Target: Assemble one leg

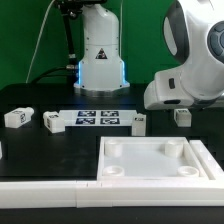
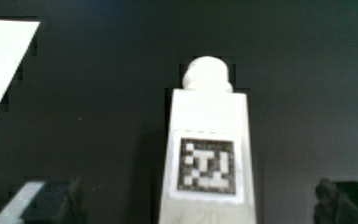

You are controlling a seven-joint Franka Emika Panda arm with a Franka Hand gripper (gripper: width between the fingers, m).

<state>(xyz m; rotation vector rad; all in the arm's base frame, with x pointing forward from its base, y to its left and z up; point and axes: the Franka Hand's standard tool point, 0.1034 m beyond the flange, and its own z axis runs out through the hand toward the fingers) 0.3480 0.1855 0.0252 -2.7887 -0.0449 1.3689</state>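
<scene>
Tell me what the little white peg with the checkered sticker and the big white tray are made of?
The small white blocky leg looks like matte hard plastic, perhaps printed: even white, crisp edges, rounded tip. Its black-and-white square tag seems a flat paper sticker. The large white square tray looks like the same dull plastic: no grain, no shine.

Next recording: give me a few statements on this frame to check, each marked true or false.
1. The gripper is open, with a leg lying between its fingers. True.
2. A leg stands in the tray. False: the sockets that show are empty.
3. In the exterior view, one loose leg lies left of the marker board, another right of it. True.
4. The fingers clamp the leg. False: both stand apart from it.
</scene>
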